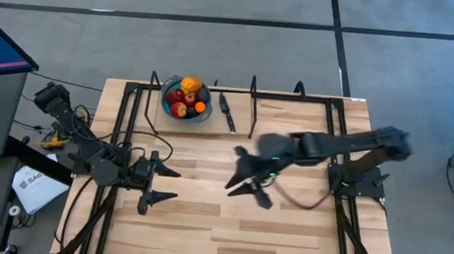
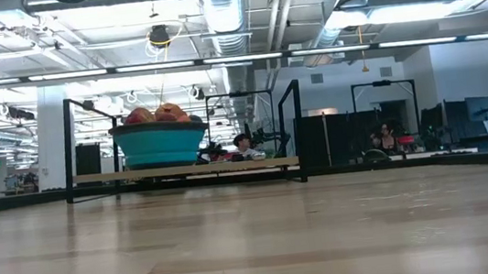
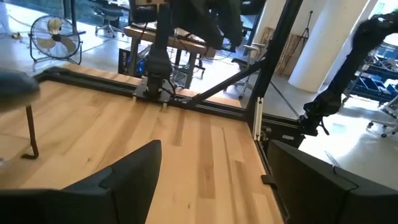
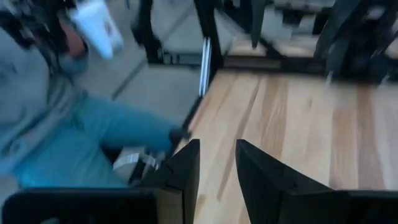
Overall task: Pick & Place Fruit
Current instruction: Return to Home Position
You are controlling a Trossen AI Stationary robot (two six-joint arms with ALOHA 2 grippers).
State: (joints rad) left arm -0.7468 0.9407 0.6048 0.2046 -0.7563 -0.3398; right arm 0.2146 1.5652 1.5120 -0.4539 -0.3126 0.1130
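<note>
Fruit (image 1: pixel 186 95) sat piled in blue bowl (image 1: pixel 166 106) on shelf (image 1: pixel 293 109). Your left gripper (image 1: pixel 170 183) was spread and right gripper (image 1: pixel 236 171) slightly open, both empty. Risk imo: right one swinging home low could've clipped posts (image 1: pixel 253 88).

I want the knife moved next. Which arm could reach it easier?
Probably the right arm. The right pincer, slightly open, hangs over mid-table, nearer the knife beside the bowl; the left pincer is farther off.

The table (image 1: pixel 284 229) lies bare across its near half. Over its middle hang the left end effector (image 1: pixel 175 184) and right end effector (image 1: pixel 234 171). On the far shelf (image 1: pixel 293 112), upright posts (image 1: pixel 253 88) stand at both ends, the knife (image 1: pixel 227 112) right of the bowl (image 1: pixel 167 111) heaped with fruit (image 1: pixel 190 84).
</note>
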